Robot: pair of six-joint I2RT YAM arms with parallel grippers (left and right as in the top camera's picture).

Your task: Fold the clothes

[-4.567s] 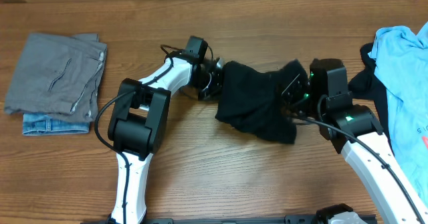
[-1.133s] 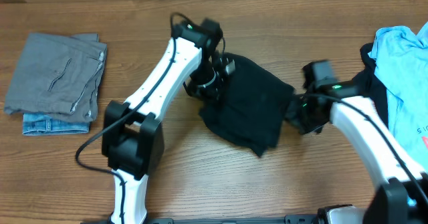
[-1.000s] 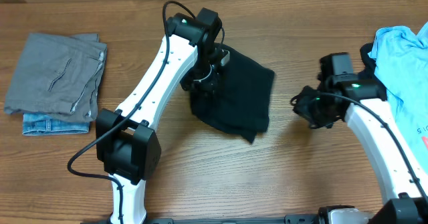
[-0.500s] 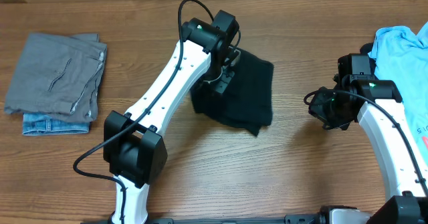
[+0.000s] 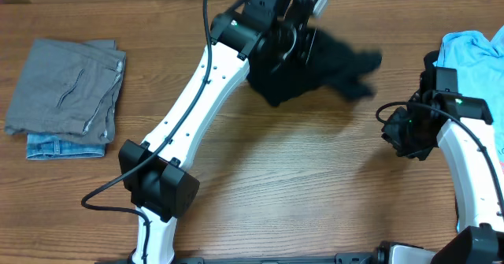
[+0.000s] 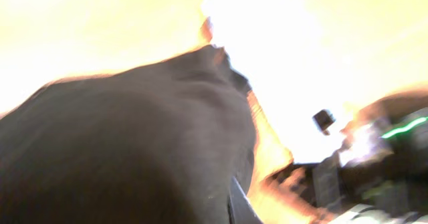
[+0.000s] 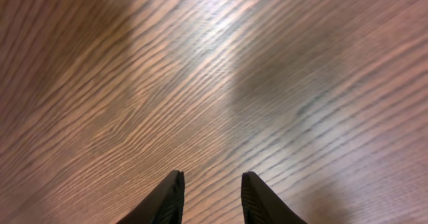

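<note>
My left gripper (image 5: pixel 293 29) is raised over the far middle of the table, shut on a bunched black garment (image 5: pixel 319 68) that hangs from it. In the left wrist view the same black garment (image 6: pixel 127 150) fills the lower left of the blurred frame, with only one finger (image 6: pixel 239 205) showing. My right gripper (image 5: pixel 396 130) sits low at the right, apart from the black cloth. In the right wrist view the right gripper (image 7: pixel 212 184) stands open with only bare wood between its fingers. A light blue T-shirt (image 5: pixel 472 63) lies at the right edge.
A folded grey piece (image 5: pixel 67 87) rests on a denim piece (image 5: pixel 63 147) at the far left. A dark piece of cloth (image 5: pixel 431 62) pokes out from under the blue T-shirt. The wooden table (image 5: pixel 299 185) has bare wood along the front and middle.
The left arm has lifted the black garment off the table and swung it toward the far right. The right gripper has let go of it and drawn back to the right.
</note>
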